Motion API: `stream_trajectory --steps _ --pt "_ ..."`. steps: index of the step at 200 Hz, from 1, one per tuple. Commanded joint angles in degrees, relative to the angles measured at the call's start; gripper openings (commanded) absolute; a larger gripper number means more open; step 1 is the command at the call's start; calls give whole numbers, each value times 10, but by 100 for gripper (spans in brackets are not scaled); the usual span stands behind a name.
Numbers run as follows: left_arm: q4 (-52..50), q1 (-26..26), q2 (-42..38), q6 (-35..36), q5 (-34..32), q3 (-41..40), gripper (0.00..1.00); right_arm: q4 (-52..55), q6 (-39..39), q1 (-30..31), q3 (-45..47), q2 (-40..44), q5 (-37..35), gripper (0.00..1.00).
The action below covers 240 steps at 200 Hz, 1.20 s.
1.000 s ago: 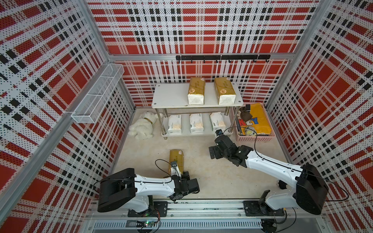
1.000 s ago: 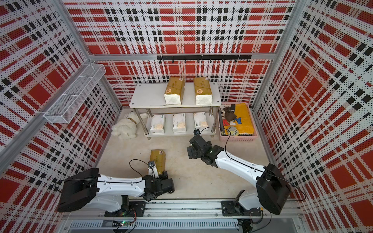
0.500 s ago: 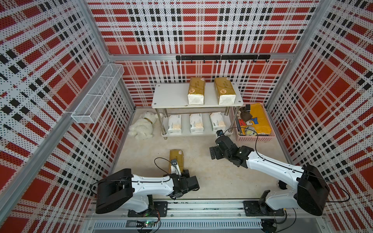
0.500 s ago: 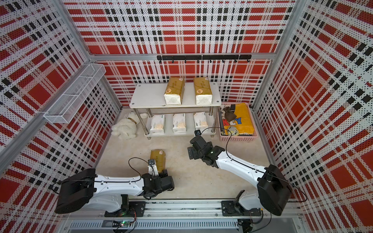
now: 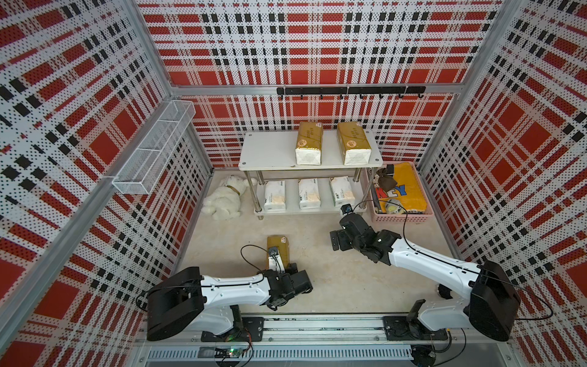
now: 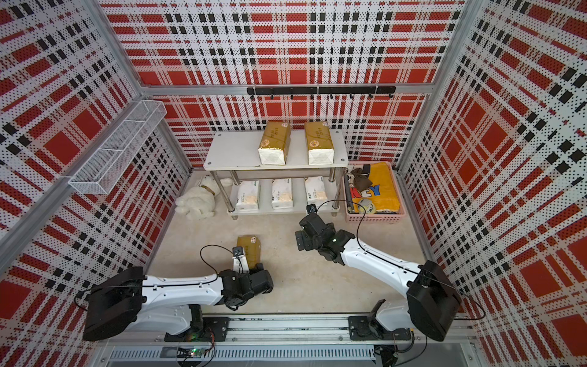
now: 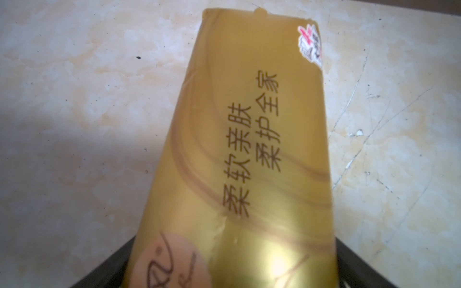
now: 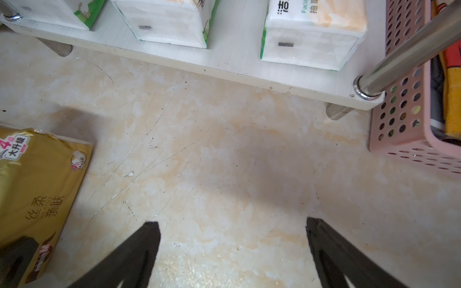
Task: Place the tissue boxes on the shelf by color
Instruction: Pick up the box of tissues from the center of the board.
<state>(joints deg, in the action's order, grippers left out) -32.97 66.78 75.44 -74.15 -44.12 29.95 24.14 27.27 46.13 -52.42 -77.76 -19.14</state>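
Note:
A gold tissue box (image 5: 279,246) lies flat on the floor in front of the shelf (image 5: 266,152). My left gripper (image 5: 284,270) has its jaws wide around the near end of this box (image 7: 244,149). Both dark fingers (image 7: 107,264) stand beside its sides, and are not squeezing it. Two gold boxes (image 5: 308,143) (image 5: 353,143) rest on the top board. Three white packs (image 5: 274,195) (image 5: 308,193) (image 5: 341,190) stand on the lower board (image 8: 224,57). My right gripper (image 8: 232,222) hovers open and empty over bare floor near the shelf's right front leg (image 8: 399,57).
A white plush toy (image 5: 225,200) lies left of the shelf. A pink crate (image 5: 401,217) holding yellow cloth and small items stands at its right. A white wire basket (image 5: 155,149) hangs on the left wall, and a black hook rail (image 5: 349,90) runs along the back wall.
My left jaws are still wide open around the gold box on the floor, and the left arm has shifted a little. The right arm has barely moved.

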Motion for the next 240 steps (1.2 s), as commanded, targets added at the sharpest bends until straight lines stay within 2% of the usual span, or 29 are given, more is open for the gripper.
stream_trajectory --steps 1,67,127,176,240 --pt "16 -4 -5 24 10 -8 98 -3 0 5 7 5 -2 100" --pt "59 -11 9 76 37 -23 97 -17 1 5 9 -7 6 100" --pt "79 -12 36 86 42 -19 88 -12 -3 5 5 -4 3 100" --pt "75 -19 -4 97 29 -23 80 9 -12 5 -4 7 -12 100" --pt "34 -10 -52 95 26 -10 78 10 -7 5 0 11 -12 100"
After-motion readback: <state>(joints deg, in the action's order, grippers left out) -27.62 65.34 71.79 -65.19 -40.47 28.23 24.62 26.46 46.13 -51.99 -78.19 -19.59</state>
